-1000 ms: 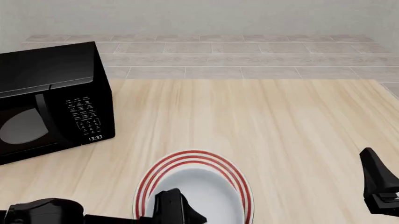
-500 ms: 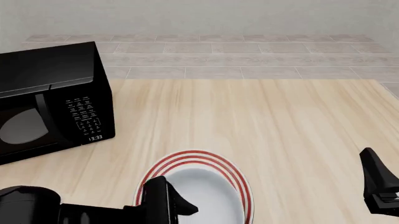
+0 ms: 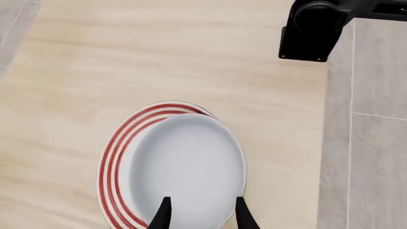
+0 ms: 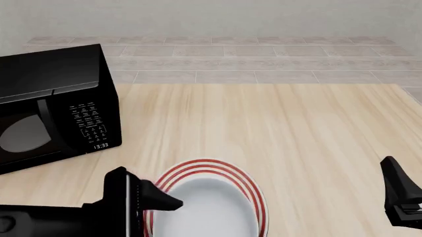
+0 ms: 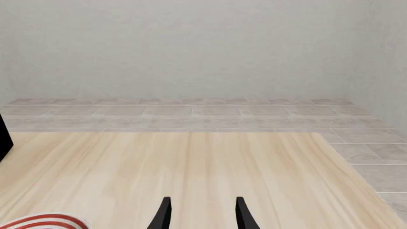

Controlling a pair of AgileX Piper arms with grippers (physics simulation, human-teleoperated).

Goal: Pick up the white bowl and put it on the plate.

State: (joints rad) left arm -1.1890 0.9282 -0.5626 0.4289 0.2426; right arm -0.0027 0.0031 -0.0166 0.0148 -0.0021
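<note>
The white bowl (image 4: 205,210) sits inside the plate (image 4: 197,167), near the table's front edge; the plate's red rings show around the bowl's far and left sides. In the left wrist view the bowl (image 3: 188,164) rests on the plate (image 3: 111,164), shifted toward one side of it. My left gripper (image 4: 157,198) hovers just left of the bowl, open (image 3: 202,212), with nothing between its fingers. My right gripper (image 4: 398,186) stands at the front right, far from the bowl, and is open and empty (image 5: 202,212).
A black microwave (image 4: 53,106) stands at the left of the table. The table's right edge (image 4: 410,96) meets tiled floor. The right arm (image 3: 311,31) shows in the left wrist view. A sliver of the plate (image 5: 45,221) shows in the right wrist view.
My left gripper has drawn back to the left and up, away from the bowl. The bowl stays on the plate. The right arm has not moved.
</note>
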